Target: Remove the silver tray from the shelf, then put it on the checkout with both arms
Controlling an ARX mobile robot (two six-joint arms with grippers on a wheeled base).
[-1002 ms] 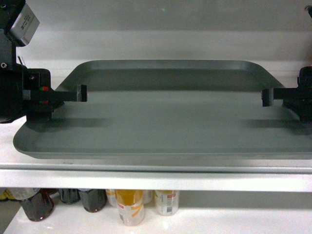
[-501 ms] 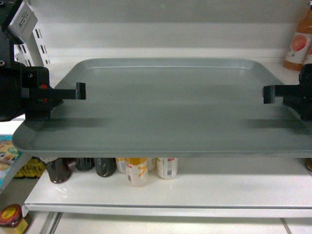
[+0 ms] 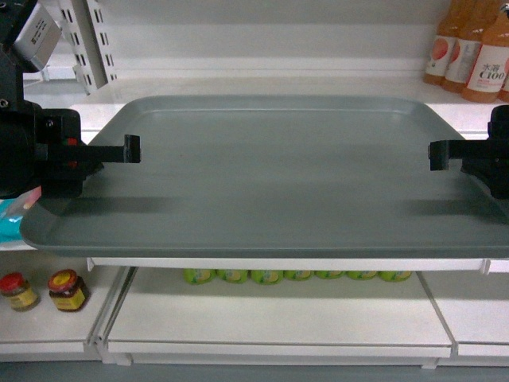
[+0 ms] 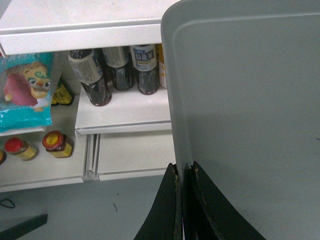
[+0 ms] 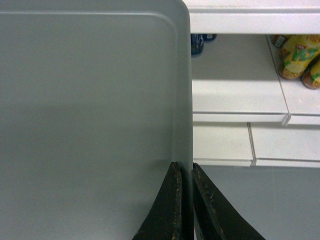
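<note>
A large flat dull grey metal tray (image 3: 270, 171) hangs level between two black grippers, left (image 4: 183, 172) and right (image 5: 185, 172), each clenched on a short-side rim; its long axis runs side to side.

One silver tray (image 3: 270, 179) up, one gripper on each side: left gripper (image 3: 131, 150), right gripper (image 3: 437, 156), two in all. Three orange juice bottles (image 3: 469, 52) top right, two red-capped jars (image 3: 44, 290) lower left, one snack bag (image 4: 26, 90), seven green cans (image 3: 298, 275) below.
</note>
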